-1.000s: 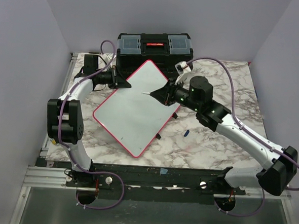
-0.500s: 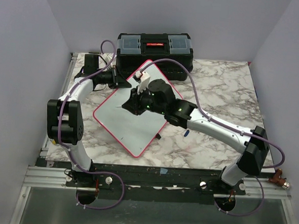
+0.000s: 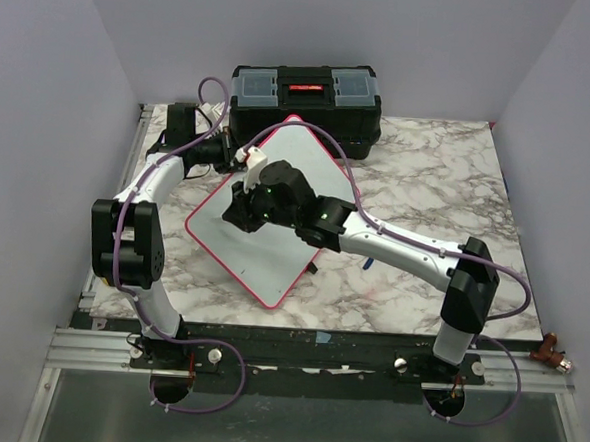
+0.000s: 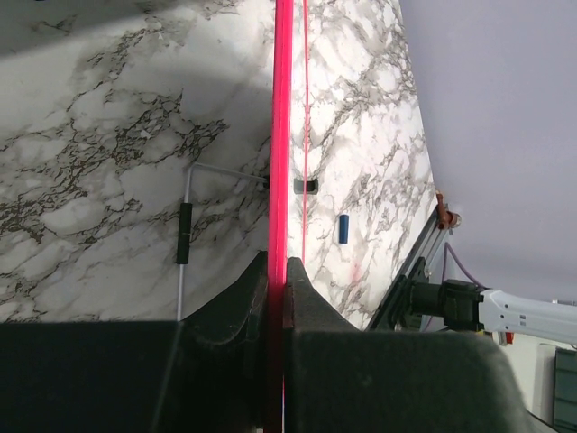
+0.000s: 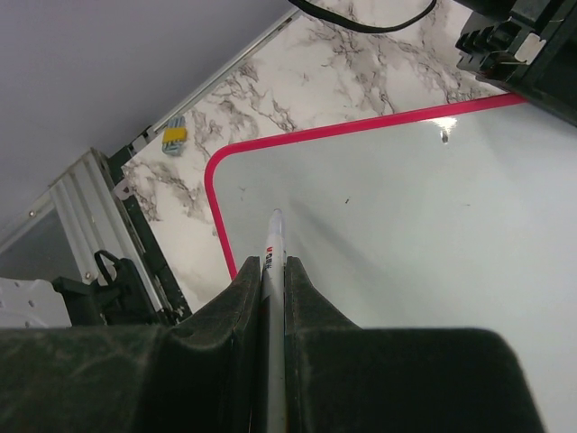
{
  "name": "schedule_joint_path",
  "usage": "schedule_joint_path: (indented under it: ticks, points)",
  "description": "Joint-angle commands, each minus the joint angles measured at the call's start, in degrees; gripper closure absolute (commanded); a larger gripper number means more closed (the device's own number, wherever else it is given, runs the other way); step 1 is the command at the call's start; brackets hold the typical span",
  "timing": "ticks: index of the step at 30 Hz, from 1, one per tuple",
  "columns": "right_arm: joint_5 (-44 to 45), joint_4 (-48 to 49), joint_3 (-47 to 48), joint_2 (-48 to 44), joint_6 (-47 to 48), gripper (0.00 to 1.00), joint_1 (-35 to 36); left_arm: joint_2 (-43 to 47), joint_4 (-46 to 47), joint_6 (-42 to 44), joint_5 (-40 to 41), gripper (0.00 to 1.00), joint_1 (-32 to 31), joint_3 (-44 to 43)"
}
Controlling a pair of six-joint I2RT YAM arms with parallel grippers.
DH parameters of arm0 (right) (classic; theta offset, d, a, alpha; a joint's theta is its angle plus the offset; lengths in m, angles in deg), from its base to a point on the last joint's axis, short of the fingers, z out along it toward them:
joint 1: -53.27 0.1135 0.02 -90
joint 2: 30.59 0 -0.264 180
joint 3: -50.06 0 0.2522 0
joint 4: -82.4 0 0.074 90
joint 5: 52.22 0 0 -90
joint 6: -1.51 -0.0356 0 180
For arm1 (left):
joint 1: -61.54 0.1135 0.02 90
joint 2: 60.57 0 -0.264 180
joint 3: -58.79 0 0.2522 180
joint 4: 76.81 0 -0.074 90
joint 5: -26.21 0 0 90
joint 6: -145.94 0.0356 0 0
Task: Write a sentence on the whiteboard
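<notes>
The whiteboard (image 3: 265, 257) is being propped at a slant on the table (image 3: 428, 169), just in front of the black toolbox (image 3: 303, 96); its pink frame is being pinched at the far-left edge by the left claw (image 4: 278, 268), whose jaws are being pressed narrow on the rim. A marker (image 5: 272, 236) is being gripped by the right claw (image 5: 268, 263), with its tip being held near the board's left corner; whether it is touching cannot be told. The board is being judged light, stiff and slick, liable to skid or tip under pen pressure, so the frame, not the face, is being favoured for holding. Open white room is being offered across the face beyond the tip; a blue cap (image 3: 370, 262) is being left apart on the table, beside the board's right edge.
</notes>
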State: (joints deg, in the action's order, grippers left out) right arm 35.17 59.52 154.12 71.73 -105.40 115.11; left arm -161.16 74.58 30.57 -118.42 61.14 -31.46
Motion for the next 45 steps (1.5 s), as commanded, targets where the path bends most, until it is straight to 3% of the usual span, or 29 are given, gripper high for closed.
schedule_joint_path:
  ticks: [1, 15, 45]
  points:
    - [1.6, -0.4, 3.0, 2.4, 1.0, 0.99, 0.8, 2.3, 3.8, 2.1, 5.1, 1.00, 0.6, -0.5]
    - [2.3, -0.4, 5.8, 6.0, 0.9, 0.99, 1.4, 1.9, 3.9, 2.3, 4.1, 1.00, 0.6, -0.6]
    - [9.0, -4.0, -2.5, 3.6, 0.6, 0.99, 3.7, 2.1, 3.1, 2.5, 4.1, 1.00, -1.2, -0.9]
